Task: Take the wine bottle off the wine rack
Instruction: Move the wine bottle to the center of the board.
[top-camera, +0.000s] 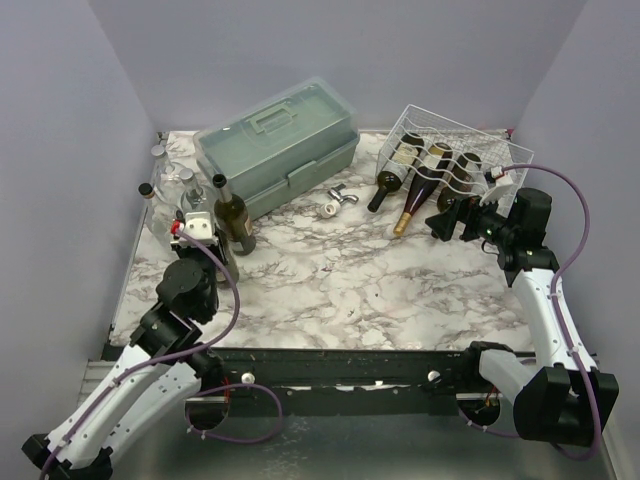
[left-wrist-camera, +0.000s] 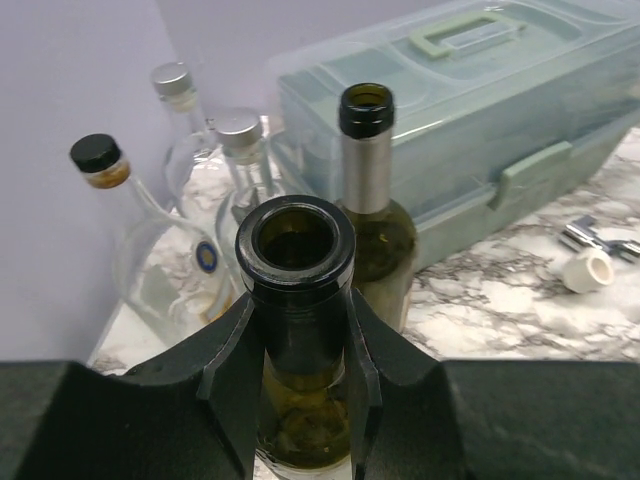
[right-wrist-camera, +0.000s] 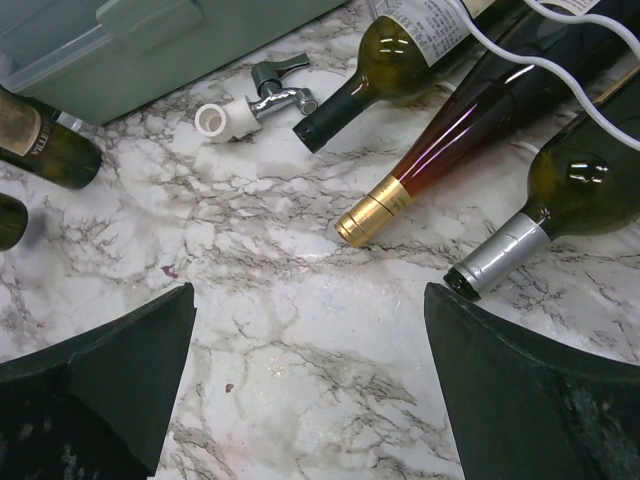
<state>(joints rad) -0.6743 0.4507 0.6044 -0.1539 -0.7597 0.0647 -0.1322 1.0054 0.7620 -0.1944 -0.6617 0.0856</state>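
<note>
Wine bottle removal looks like a job for the right end effector (right-wrist-camera: 310, 385), whose fingers stand wide apart with nothing between them, well above bare bench (right-wrist-camera: 300, 290). Just beyond its right finger, toward the right edge of the right wrist view, lies the silver-foiled wine bottle (right-wrist-camera: 575, 195). Its mouth points at the end effector, its long axis runs from lower left to upper right, and its body lies under the white wires of the wine rack (top-camera: 470, 128). Farther out lie the amber bottle (right-wrist-camera: 455, 135) with a gold cap and the dark green bottle (right-wrist-camera: 395, 65), roughly parallel, making 3 in the rack. In the top view the rack sits upper right, close by this arm. The left end effector (left-wrist-camera: 297, 350), well apart at the left, is clamped on the neck of an upright green bottle (left-wrist-camera: 297, 305), so I judge it both farther off and occupied.
</note>
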